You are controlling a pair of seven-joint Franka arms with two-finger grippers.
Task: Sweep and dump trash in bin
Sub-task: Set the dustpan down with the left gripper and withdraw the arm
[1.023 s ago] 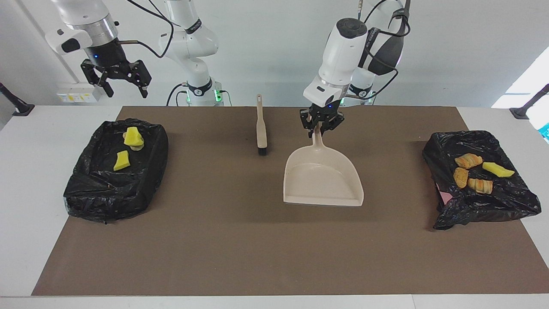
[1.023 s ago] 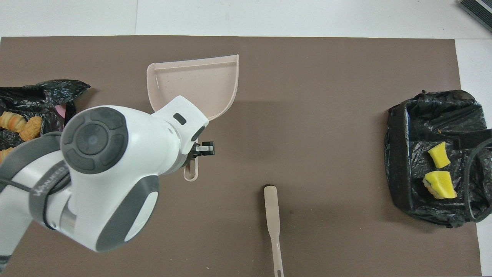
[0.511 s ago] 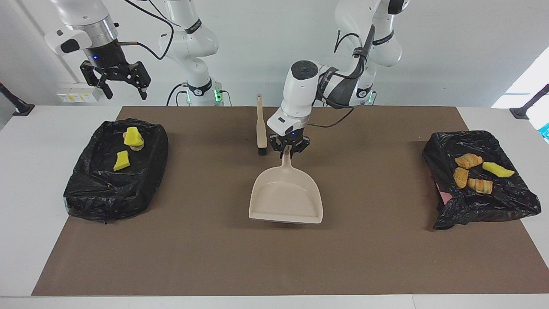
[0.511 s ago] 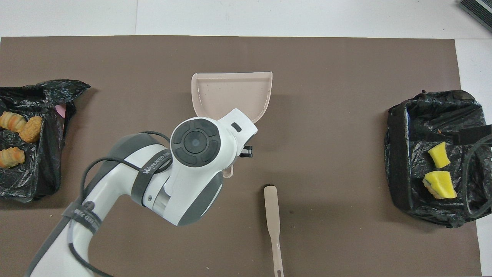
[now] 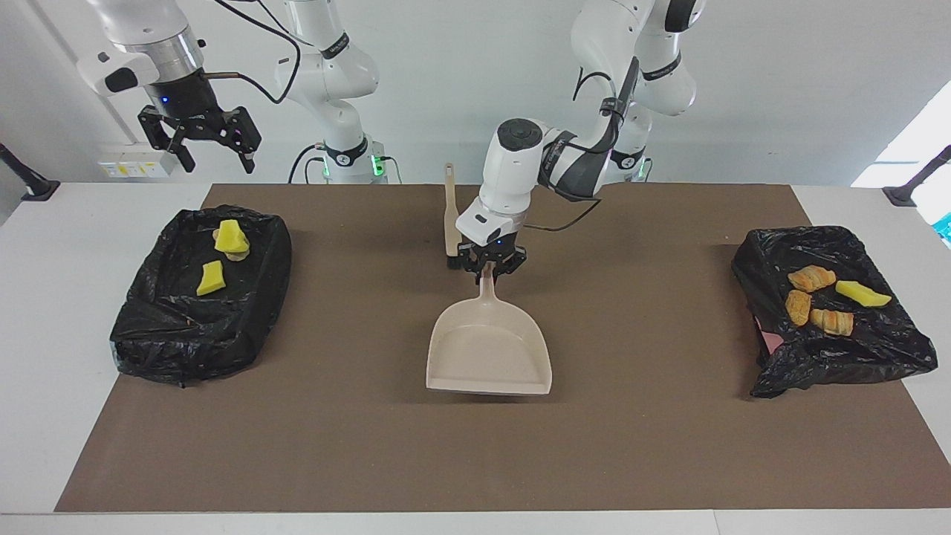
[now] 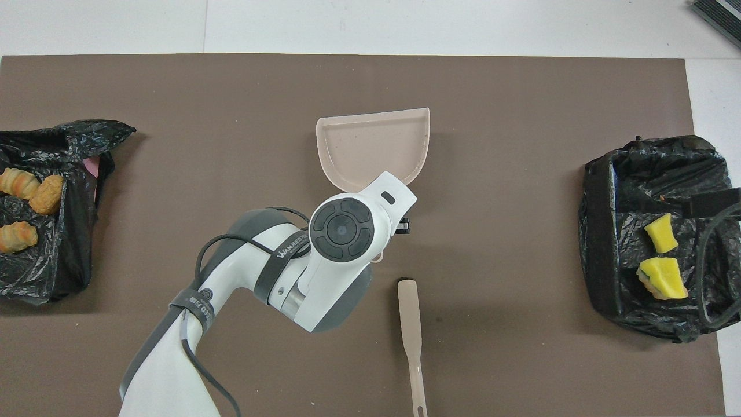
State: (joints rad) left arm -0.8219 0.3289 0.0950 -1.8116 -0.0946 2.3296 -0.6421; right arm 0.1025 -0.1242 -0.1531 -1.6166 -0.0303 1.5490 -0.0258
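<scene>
- Facing view: we saw the left gripper [image 5: 489, 269] pointing down, clamped on the dustpan [image 5: 489, 355] handle mid-mat.
- The right gripper [image 5: 200, 137] waited raised, jaws spread.
- The trash [image 5: 817, 297] lay in both bins [image 5: 186, 327].

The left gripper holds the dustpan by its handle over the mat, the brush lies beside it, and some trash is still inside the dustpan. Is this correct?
Not quite. The dustpan is empty: the facing view shows its bare tray. The trash lies in the two black-lined bins. The rest is correct: the left gripper holds the handle over the mat, and the brush lies beside it.
</scene>
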